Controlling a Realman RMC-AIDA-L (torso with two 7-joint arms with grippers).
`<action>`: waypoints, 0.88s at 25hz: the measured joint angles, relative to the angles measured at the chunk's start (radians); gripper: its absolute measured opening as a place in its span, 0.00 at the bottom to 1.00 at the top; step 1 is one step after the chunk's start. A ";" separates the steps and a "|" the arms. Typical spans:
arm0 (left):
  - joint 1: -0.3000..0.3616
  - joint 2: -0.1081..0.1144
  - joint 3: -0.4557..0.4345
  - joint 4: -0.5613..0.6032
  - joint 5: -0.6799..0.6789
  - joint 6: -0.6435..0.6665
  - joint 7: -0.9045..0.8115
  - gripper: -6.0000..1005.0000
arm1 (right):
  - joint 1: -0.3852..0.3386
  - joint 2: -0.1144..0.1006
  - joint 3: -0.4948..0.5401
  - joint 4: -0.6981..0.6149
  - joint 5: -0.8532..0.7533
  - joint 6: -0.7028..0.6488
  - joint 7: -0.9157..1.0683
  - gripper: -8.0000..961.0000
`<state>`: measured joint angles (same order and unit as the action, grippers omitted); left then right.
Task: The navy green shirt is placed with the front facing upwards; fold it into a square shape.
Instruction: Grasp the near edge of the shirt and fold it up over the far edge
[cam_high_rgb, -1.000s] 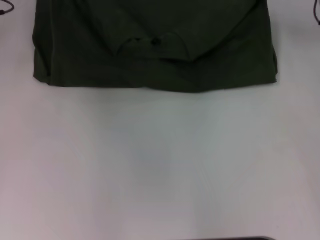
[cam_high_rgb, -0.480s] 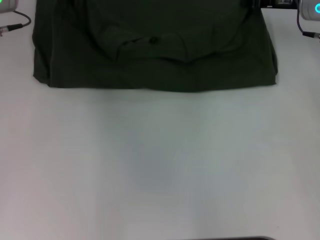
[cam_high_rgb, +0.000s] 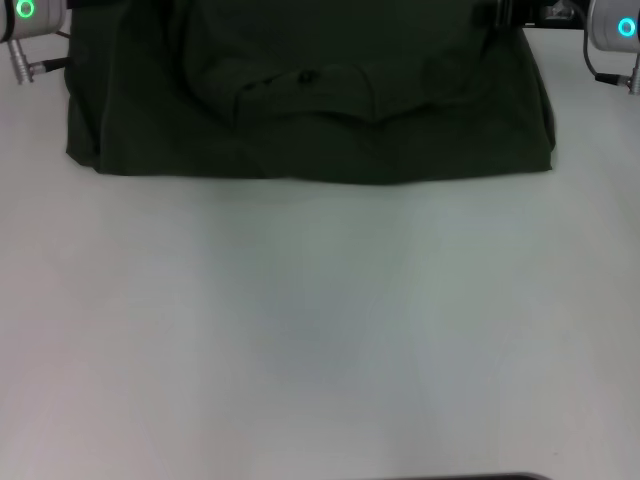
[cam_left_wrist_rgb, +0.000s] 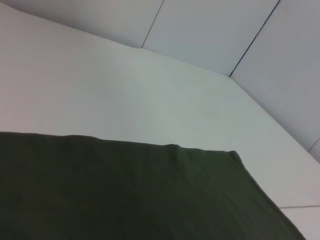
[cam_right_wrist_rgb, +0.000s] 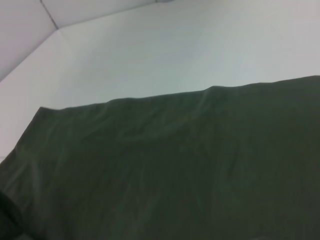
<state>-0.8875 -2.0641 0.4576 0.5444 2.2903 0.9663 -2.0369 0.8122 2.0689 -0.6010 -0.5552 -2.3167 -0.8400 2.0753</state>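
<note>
Navy green shirt (cam_high_rgb: 310, 100), folded along table's (cam_high_rgb: 320, 330) far edge; left gripper (cam_high_rgb: 30, 25) and right gripper (cam_high_rgb: 610, 30) flanking its far corners, finger state impossible to tell, seemingly for another fold.

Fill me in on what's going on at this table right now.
A two-armed robot is folding a navy green shirt on a white table. The shirt lies at the far side, already partly folded, with the collar visible on top of a folded layer. The left arm and the right arm are at the shirt's far corners, one on each side. Their fingers are out of view.
</note>
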 joint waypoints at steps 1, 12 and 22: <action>0.000 -0.002 0.001 0.001 -0.004 0.000 0.000 0.07 | 0.001 0.000 -0.011 0.000 0.000 0.001 0.002 0.05; 0.000 -0.018 0.013 0.005 -0.023 0.009 0.030 0.15 | 0.011 0.005 -0.038 0.000 0.003 0.006 0.008 0.27; 0.003 -0.014 0.013 0.012 -0.071 0.005 0.035 0.51 | 0.010 0.003 -0.037 -0.014 0.004 0.017 0.023 0.55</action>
<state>-0.8848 -2.0783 0.4703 0.5561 2.2194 0.9709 -2.0020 0.8219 2.0719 -0.6384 -0.5694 -2.3131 -0.8234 2.0979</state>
